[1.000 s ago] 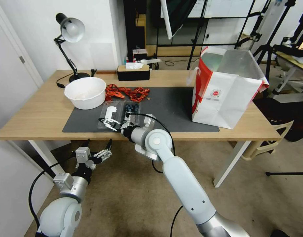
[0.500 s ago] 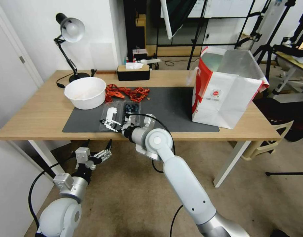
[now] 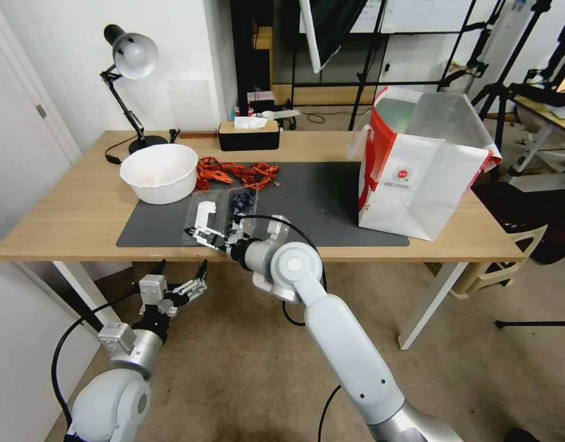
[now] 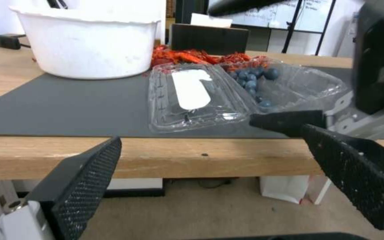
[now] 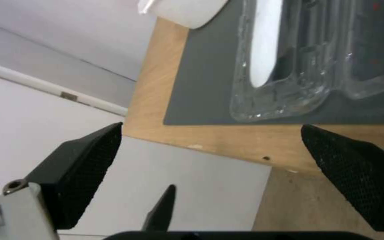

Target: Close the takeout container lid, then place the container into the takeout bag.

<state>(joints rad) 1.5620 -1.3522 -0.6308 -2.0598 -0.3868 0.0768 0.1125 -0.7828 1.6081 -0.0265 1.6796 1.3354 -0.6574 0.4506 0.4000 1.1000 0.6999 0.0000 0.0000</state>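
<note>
Open clamshell at the mat's near edge, right gripper just short of it

Nearest, below the table edge, the left gripper (image 3: 179, 277) hangs with jaws spread wide; above it the right gripper (image 3: 199, 234) hovers at the near edge of the grey mat (image 3: 319, 202), jaws apart and empty, the lid (image 3: 204, 215) just beyond them; the takeout container (image 3: 242, 204) lies open beside it on the mat; farther off at the mat's right end stands the takeout bag (image 3: 427, 184).

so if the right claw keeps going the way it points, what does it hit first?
Likely the lid of the open takeout container: the open right claw sits at its near edge, pointing over it. Height above is unclear.
</note>
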